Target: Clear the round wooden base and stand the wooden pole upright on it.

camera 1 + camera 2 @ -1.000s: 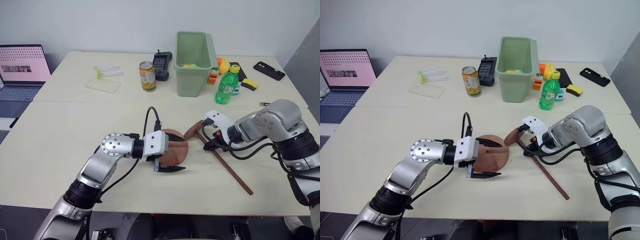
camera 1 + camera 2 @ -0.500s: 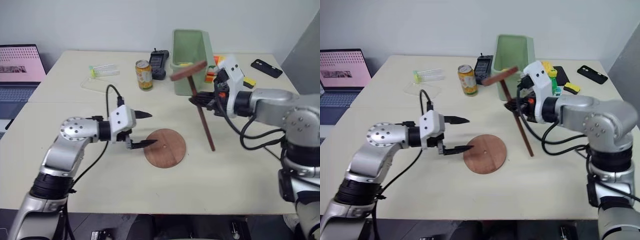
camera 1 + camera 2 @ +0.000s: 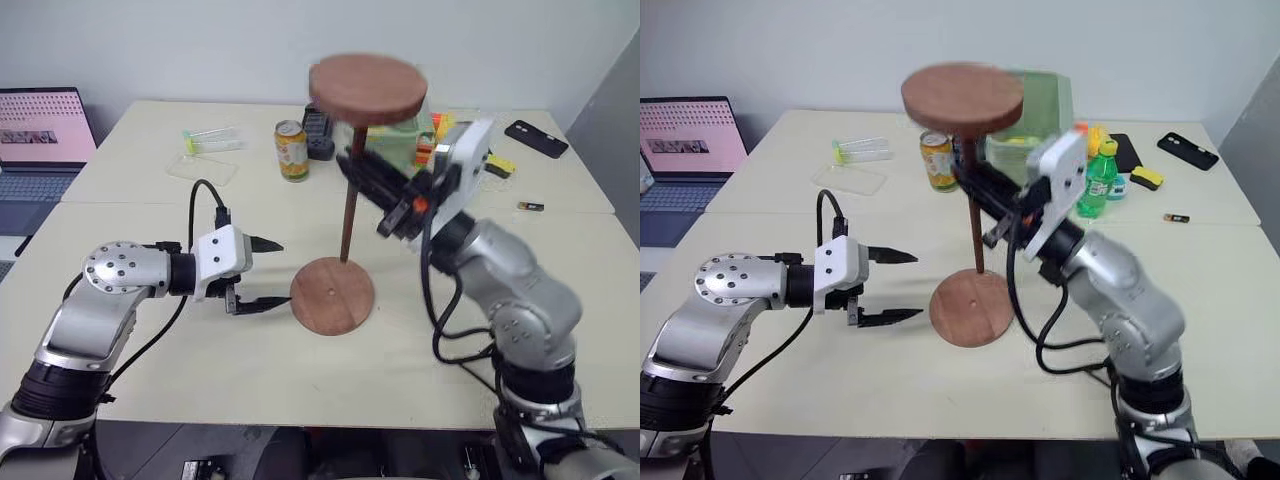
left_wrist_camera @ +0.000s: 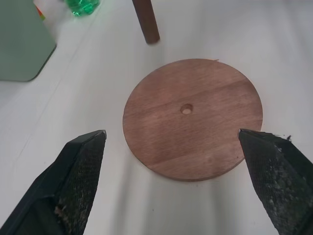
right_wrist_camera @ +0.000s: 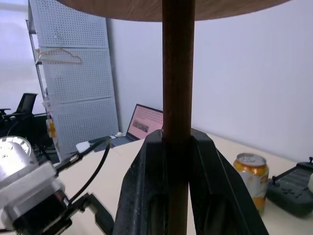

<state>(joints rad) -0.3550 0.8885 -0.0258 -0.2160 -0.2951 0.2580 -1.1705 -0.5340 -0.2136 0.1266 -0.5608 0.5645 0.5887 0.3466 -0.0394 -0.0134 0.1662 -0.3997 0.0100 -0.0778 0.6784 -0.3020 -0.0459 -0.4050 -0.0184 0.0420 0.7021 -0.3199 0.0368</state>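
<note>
A: Right wrist view: the right gripper [image 5: 177,161] is clamped on the wooden pole [image 5: 178,73], both black fingers pressed against the shaft, the fixed disc overhead.

B: And in the head views?

A: The pole [image 3: 348,205] stands nearly vertical, disc end up. Its lower tip hangs just above the table, beside the far edge of the round wooden base [image 3: 332,295], not over the centre hole [image 4: 186,108].

B: The other arm?

A: The left gripper [image 3: 259,274] has its fingers spread wide and holds nothing. It hovers just beside the base's near-left rim, apart from it. In the left wrist view the base [image 4: 195,117] lies bare between the finger tips.

B: The step in hand?

A: The base appears cleared; the pole is being carried to it. The next move calls for bringing the tip over the hole, keeping the shaft plumb, then lowering it in. The left gripper could steady the base.
</note>
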